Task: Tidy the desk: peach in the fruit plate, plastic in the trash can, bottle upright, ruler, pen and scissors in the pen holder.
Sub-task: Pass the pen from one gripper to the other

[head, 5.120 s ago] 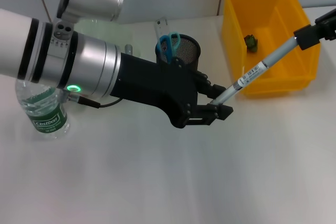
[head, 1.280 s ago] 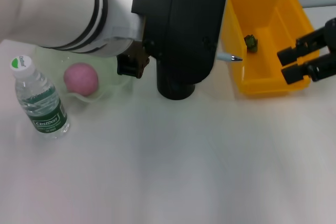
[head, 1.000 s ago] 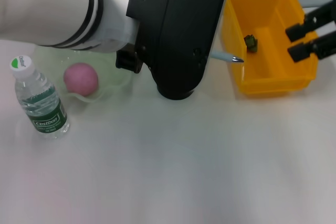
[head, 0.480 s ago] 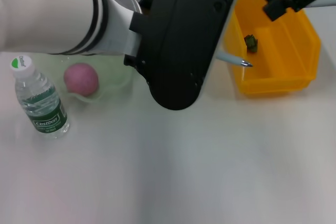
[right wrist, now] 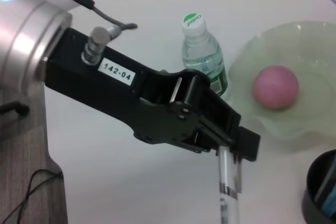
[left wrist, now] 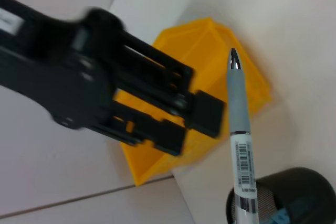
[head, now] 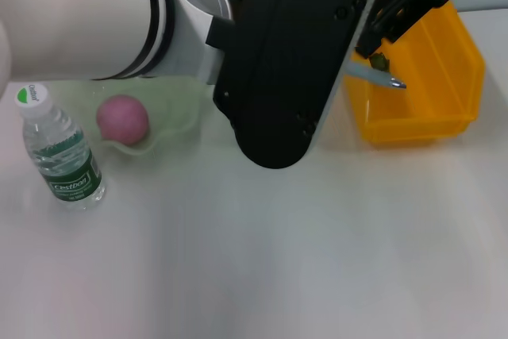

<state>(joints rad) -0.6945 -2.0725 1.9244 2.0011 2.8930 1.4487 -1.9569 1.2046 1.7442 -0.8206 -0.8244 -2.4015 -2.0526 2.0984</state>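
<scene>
A few seconds ago both of our arms shared the pen; now our left gripper (right wrist: 231,145) alone carries it, fingers clamped on the barrel, and our arm has swung up over the middle of the table (head: 262,260). Our right gripper (head: 397,5) has let go and moved from the upper-right edge of the head view to about 1 o'clock, above the yellow trash can (head: 444,93); its fingers stand apart and empty. So the handover looks unfinished, and we judge the right gripper is coming back to take the pen from the left.

The pen (left wrist: 239,140) runs out from our left fingers with its tip free, pointing in the head view toward 3 o'clock over the trash can's near wall. The pen holder (left wrist: 283,198) sits right under the pen's rear end in the left wrist view, scissors already inside. The peach (head: 123,119) lies in the fruit plate (head: 178,113) at 9 o'clock, and the bottle (head: 59,156) stands upright beside it.
</scene>
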